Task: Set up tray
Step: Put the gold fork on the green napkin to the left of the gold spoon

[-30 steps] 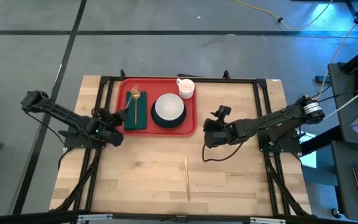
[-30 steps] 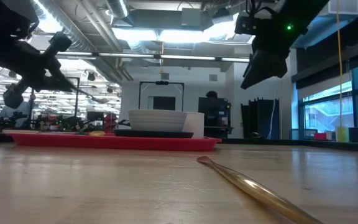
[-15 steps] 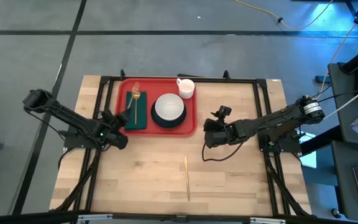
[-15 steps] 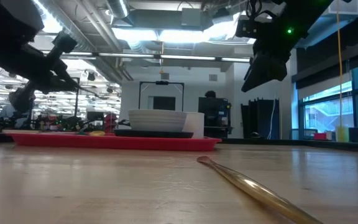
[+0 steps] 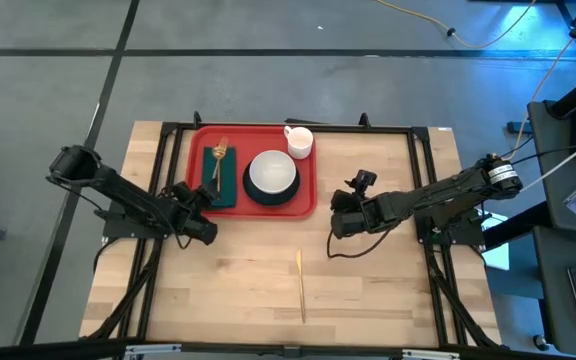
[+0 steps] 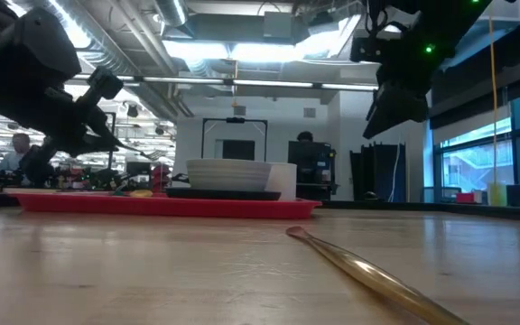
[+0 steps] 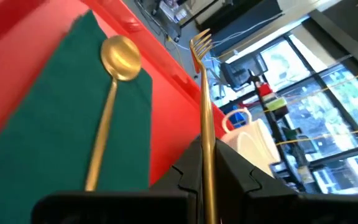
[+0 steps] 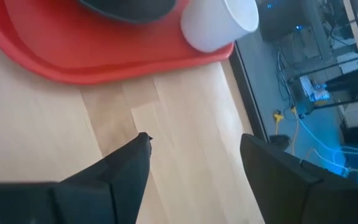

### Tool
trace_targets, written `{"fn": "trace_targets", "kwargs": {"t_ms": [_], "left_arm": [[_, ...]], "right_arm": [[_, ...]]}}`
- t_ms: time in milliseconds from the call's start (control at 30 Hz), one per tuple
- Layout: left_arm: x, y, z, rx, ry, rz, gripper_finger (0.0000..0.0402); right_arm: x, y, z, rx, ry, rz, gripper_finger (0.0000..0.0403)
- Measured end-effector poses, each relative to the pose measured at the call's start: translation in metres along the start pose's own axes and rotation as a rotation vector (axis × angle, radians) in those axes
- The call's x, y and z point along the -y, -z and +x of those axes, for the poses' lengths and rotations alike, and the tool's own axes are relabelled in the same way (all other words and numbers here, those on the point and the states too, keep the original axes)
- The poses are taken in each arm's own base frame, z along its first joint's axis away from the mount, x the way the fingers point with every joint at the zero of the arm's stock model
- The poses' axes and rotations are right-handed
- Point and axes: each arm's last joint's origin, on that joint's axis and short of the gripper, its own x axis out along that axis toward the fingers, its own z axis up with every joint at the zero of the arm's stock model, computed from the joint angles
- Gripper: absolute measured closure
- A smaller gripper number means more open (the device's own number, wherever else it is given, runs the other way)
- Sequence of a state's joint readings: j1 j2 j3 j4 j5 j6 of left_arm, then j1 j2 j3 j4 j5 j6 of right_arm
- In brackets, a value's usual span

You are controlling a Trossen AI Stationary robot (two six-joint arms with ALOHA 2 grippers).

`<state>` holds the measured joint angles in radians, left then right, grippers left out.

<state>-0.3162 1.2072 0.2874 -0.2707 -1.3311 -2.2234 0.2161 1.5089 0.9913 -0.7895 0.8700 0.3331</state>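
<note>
The red tray (image 5: 252,170) lies at the far side of the wooden table (image 5: 368,280), a little toward the left arm's half, and everything else here is placed against it. On the tray a dark green napkin (image 5: 218,170) occupies the left portion, with a gold spoon (image 7: 109,106) lying on the cloth. Beside the napkin sits a white bowl (image 5: 271,172) on a dark plate (image 5: 271,192), and a white mug (image 5: 299,141) stands at the tray's far right corner.

The left gripper (image 5: 196,200) hovers at the tray's near left corner, just off the napkin's edge. Its fingers are pinched narrow on the handle of a gold fork (image 7: 205,124) — in the left wrist view the fork runs up between the two dark fingers with its tines raised over the tray's rim, clear of the cloth.

The right gripper (image 5: 344,212) hangs above bare wood just off the tray's right end, near its near right corner. Its fingers (image 8: 126,163) stand wide apart with nothing between them — only tabletop shows in the gap.

A long gold utensil (image 5: 300,285) lies alone on the wood well in front of the tray, toward the table's near edge; which kind it is I cannot tell.
</note>
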Motion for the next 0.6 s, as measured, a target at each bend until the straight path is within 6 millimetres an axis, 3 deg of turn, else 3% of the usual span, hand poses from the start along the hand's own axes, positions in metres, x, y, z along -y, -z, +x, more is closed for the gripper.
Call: {"fn": "trace_targets", "kwargs": {"t_ms": [367, 600], "left_arm": [[-0.004, -0.002, -0.002, -0.006, -0.012, 0.078, 0.0382], [-0.002, -0.001, -0.004, 0.001, 0.018, 0.04, 0.0382]], "right_arm": [[-0.002, -0.004, 0.0, 0.03, -0.019, 0.098, 0.0155], [-0.004, -0.043, -0.003, 0.295, -0.14, 0.266, 0.0155]]}}
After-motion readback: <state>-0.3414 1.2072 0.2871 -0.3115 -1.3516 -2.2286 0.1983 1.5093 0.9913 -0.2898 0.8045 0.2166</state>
